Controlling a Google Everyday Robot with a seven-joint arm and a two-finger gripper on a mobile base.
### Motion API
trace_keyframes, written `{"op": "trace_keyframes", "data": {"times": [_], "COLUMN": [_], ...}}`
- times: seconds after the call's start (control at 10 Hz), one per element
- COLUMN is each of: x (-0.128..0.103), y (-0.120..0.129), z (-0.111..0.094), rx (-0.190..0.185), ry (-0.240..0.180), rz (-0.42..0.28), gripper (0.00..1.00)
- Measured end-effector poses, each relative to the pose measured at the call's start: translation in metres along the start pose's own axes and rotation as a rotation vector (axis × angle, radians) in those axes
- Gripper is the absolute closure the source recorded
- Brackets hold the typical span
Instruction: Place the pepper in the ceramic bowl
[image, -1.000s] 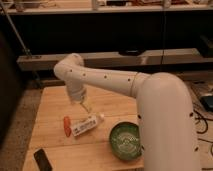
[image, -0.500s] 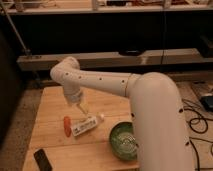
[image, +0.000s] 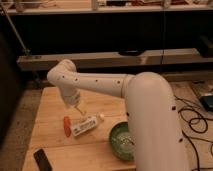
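Wooden table (image: 55, 145) holds, nearest, a dark flat object (image: 42, 160) and the green ceramic bowl (image: 120, 142). Farther back, the orange pepper (image: 67, 126) lies just beside a white tube (image: 86, 125). The gripper (image: 80, 108) hovers just above them; it is empty, but whether it is open or closed cannot be told.

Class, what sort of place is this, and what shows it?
Probably a robotics lab: long tan shelving, loose black floor cables, a light wooden table. The gripper hangs over it near the slim orange-red pepper.

The wooden tabletop (image: 50, 107) holds the pepper (image: 67, 126) touching a white bottle (image: 86, 124) mid-table under the hand (image: 80, 108), the ceramic bowl (image: 115, 144) near the front edge, and a black thing (image: 43, 160) by the front left corner.
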Motion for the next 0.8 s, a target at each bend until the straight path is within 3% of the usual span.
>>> {"op": "trace_keyframes", "data": {"times": [0.2, 0.8], "x": [-0.011, -0.023], "y": [-0.015, -0.023], "z": [0.003, 0.019], "rx": [0.001, -0.013], "ry": [0.004, 0.011], "rz": [-0.017, -0.046], "gripper": [0.34, 0.34]}}
